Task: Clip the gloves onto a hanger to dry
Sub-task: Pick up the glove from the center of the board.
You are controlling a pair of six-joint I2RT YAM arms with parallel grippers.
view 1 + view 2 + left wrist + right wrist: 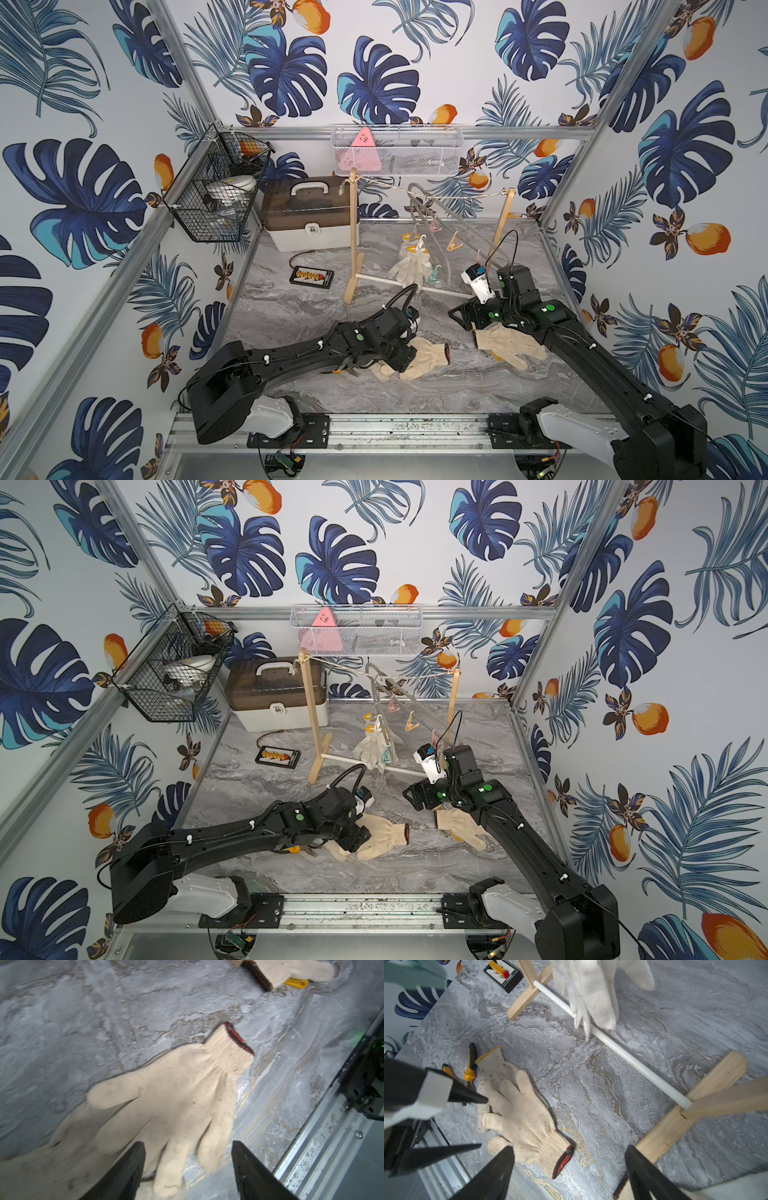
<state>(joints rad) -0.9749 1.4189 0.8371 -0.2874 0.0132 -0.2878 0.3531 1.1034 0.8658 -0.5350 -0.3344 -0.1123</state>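
Observation:
Two cream gloves hang clipped to the grey hanger on the rope rack; these hanging gloves also show in the right wrist view. A glove with a red-black cuff lies flat on the table over a yellow-cuffed glove. My left gripper is open just above its fingers. A third glove lies beside the right arm. My right gripper hangs open above the table between the two red-cuffed gloves, holding nothing.
Orange-handled pliers lie by the yellow cuff. The rack's white base rod and wooden feet stand just behind. A toolbox, a small black device and wire baskets are at the back left. A metal rail edges the front.

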